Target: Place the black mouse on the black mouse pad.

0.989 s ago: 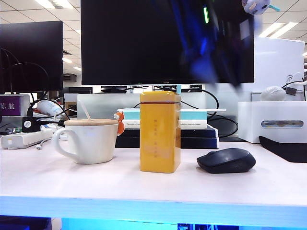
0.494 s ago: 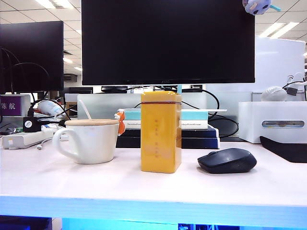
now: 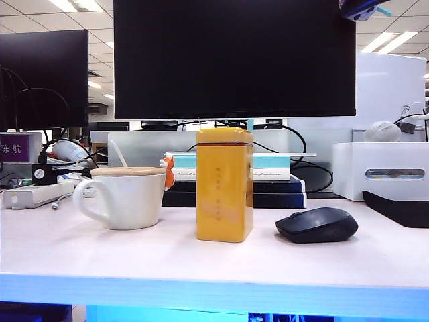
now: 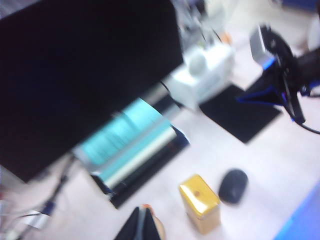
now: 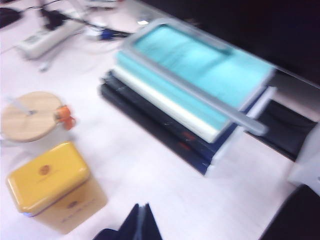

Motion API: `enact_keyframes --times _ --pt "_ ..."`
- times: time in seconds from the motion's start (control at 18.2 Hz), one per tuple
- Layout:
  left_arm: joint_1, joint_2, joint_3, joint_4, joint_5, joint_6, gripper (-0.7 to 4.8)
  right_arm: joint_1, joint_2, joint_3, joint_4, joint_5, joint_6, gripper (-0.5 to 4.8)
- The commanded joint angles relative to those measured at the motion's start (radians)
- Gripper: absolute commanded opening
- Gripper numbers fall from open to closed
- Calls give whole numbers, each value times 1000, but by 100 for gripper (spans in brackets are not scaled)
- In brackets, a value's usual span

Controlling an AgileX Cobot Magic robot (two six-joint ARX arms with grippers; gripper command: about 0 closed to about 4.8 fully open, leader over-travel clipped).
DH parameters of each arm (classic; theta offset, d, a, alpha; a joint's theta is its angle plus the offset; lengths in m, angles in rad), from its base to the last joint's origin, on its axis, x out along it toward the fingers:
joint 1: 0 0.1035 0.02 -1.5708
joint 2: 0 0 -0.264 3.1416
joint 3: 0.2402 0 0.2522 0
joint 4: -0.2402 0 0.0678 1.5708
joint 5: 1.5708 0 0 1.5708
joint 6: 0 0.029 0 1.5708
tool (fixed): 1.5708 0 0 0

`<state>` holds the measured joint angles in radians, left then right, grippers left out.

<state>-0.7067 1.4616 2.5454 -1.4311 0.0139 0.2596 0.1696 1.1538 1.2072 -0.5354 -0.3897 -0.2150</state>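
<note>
Both arms are up high, cameras looking down at the desk. Left gripper (image 4: 141,220) has its fingers pinched together, nothing in them; same for the right gripper (image 5: 142,220). One black mouse (image 3: 316,225) sits on the desk just right of the single yellow tin (image 3: 224,184), well short of the black mouse pad (image 3: 402,209). One white mug (image 3: 124,197) wears a wooden lid, so contents hidden.

The left gripper (image 4: 140,223) shows as two dark, near-black fingers tapering to a thin pale seam. The right gripper (image 5: 141,223) looks alike, dark navy-black. The right arm (image 4: 280,75) is black with blue edging, a grey block and thin black cables.
</note>
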Motion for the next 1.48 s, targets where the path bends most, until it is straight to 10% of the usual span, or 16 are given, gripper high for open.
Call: enact_keyframes --times 0.05,0.55,0.99,1.15,1.48 --pt "0 -84 3 -2 -41 -18 -6 10 -5 21 8 12 -12 -4" --pt "0 15 2 -2 80 -59 -5 16 50 21 -251 149 -398 -4" --pt "0 82 2 5 76 -66 -6 119 286 21 -397 77 -426 1" --pt "0 80 2 4 56 -66 -6 227 332 19 -387 143 -526 427" --pt "0 78 3 4 52 -73 -5 266 359 19 -287 175 -584 479"
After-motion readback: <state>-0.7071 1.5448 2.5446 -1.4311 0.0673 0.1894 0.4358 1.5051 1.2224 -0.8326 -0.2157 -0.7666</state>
